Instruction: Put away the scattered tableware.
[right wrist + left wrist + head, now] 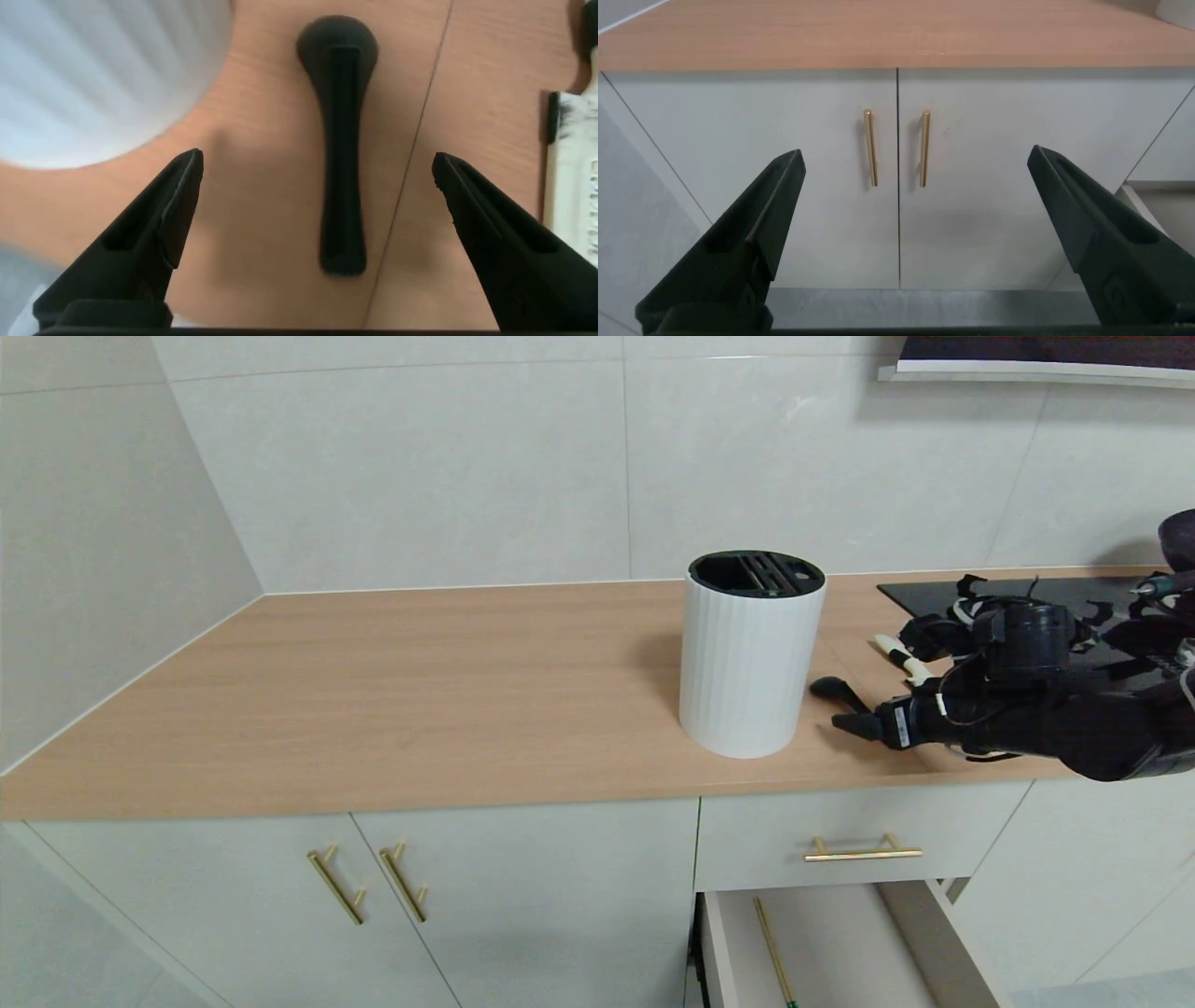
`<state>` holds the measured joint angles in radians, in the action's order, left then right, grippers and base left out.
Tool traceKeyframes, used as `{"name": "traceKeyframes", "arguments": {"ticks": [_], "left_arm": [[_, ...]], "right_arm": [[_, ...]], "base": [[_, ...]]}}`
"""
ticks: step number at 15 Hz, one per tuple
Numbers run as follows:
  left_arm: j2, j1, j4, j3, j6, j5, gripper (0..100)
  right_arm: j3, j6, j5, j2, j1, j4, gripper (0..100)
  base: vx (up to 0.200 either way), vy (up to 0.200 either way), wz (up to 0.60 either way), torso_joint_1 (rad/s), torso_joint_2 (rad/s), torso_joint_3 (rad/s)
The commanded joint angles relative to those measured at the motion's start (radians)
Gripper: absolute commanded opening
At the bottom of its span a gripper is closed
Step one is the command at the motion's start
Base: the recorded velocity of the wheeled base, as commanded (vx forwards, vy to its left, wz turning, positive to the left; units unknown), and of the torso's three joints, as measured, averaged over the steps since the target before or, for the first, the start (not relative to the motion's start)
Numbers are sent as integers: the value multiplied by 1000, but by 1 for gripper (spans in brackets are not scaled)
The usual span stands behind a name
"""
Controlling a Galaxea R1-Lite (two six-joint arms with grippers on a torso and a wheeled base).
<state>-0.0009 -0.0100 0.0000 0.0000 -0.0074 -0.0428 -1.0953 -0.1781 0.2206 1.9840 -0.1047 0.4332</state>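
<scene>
The right claw [316,163] hangs low over the bench [420,691] with its two fingers spread wide, and it holds nothing. Under it, between the fingers, lies a black utensil [338,187], flat on the wood, with its rounded end pointing away from the wrist. Just beside it stands the white ribbed holder [750,658] with dark slots in its top, which is probably where the utensil must go. A white-handled tool [898,656] lies a little farther back on the bench. The left claw [915,154] is also spread and empty, down in front of the cupboard doors [785,187]. I think the danger here is the flat, thin handle: if the claw descends too little, the fingers can close above it and slip off; if it descends too much, they can press on the bench. One finger is also near the holder, so a small error to that side could push or tip it. If the grip lands far from the middle, the utensil may swing and miss the narrow slots.
</scene>
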Motion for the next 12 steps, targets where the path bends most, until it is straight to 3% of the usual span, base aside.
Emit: {"name": "traceKeyframes", "arguments": {"ticks": [1, 12], "left_arm": [[1, -1, 0, 0, 0, 0, 100], [1, -1, 0, 0, 0, 0, 100]], "right_arm": [[-1, 0, 0, 33, 0, 4, 100], [-12, -4, -24, 82, 0, 45, 100]], "base": [[0, 0, 0, 0, 0, 0], [0, 0, 0, 0, 0, 0]]}}
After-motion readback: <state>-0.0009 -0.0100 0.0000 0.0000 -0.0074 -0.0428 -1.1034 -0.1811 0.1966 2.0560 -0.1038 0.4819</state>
